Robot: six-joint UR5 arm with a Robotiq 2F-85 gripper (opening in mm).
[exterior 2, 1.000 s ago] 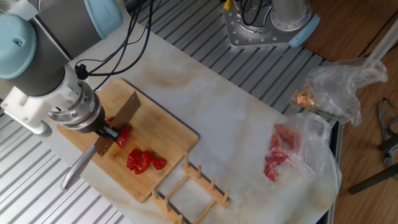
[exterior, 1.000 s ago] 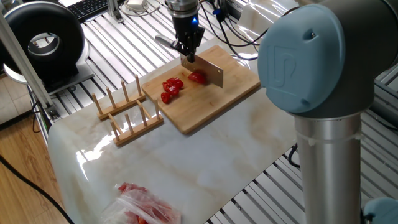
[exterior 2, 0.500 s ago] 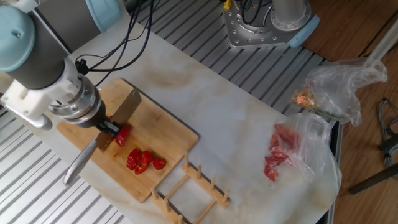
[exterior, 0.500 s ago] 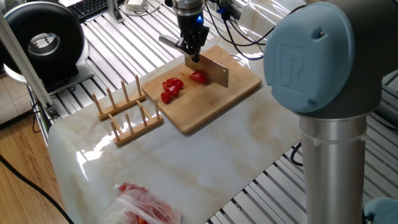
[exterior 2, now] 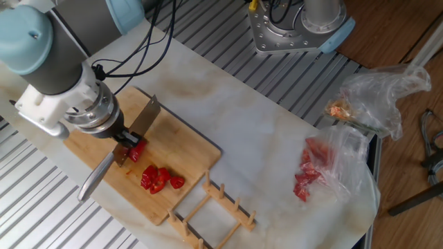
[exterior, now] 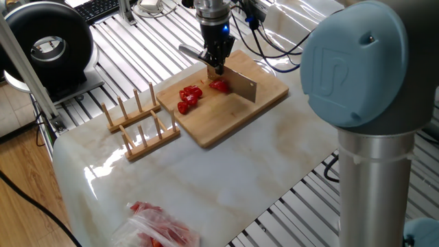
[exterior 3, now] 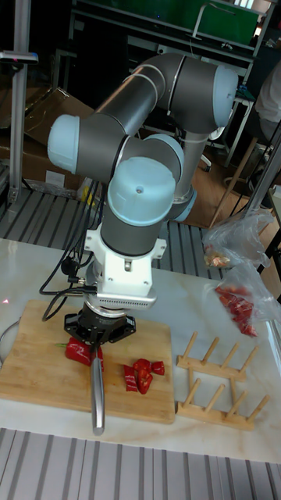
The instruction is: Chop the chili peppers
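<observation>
gripper [exterior 2: 123, 142] clamped on top of knife [exterior: 236, 79] blade | blade apparently touching big chili piece [exterior: 219, 85], mid cutting board [exterior: 264, 103]; cut chunks [exterior 2: 159, 178] near board's rack-side edge

Even, bright overhead light fills both fixed views; the glossy desk [exterior: 206, 178] throws white glare patches near its left edge and far corner. Shadows are soft and short. The near arm housing [exterior: 360, 65] looms large and slightly soft. The tall view is dimmer, its background dark, detail grainier.
</observation>
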